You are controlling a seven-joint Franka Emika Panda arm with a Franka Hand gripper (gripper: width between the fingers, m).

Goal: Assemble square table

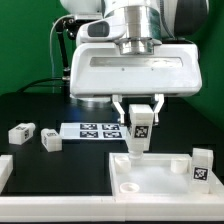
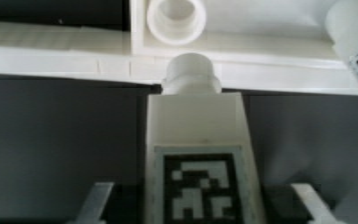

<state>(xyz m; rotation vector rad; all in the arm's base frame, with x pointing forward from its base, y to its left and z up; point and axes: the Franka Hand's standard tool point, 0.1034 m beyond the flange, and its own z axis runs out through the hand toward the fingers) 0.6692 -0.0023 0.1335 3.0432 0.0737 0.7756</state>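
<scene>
My gripper [image 1: 140, 112] is shut on a short white leg [image 1: 141, 130] with a black-and-white tag and holds it upright, threaded tip down, above the near left corner of the white square slab [image 1: 150, 185]. In the wrist view the leg [image 2: 197, 130] runs between my two fingers [image 2: 101, 200], and its tip hangs over the slab's rim [image 2: 69, 62], short of an empty corner hole [image 2: 172, 14]. A second leg [image 1: 203, 165] stands at the slab's right side. Two more legs [image 1: 20, 131] [image 1: 51, 141] lie on the table at the exterior view's left.
The marker board [image 1: 92, 130] lies flat on the black table behind the slab. The white robot base [image 1: 130, 65] stands at the back. A white part's edge [image 1: 4, 170] shows at the exterior view's left border.
</scene>
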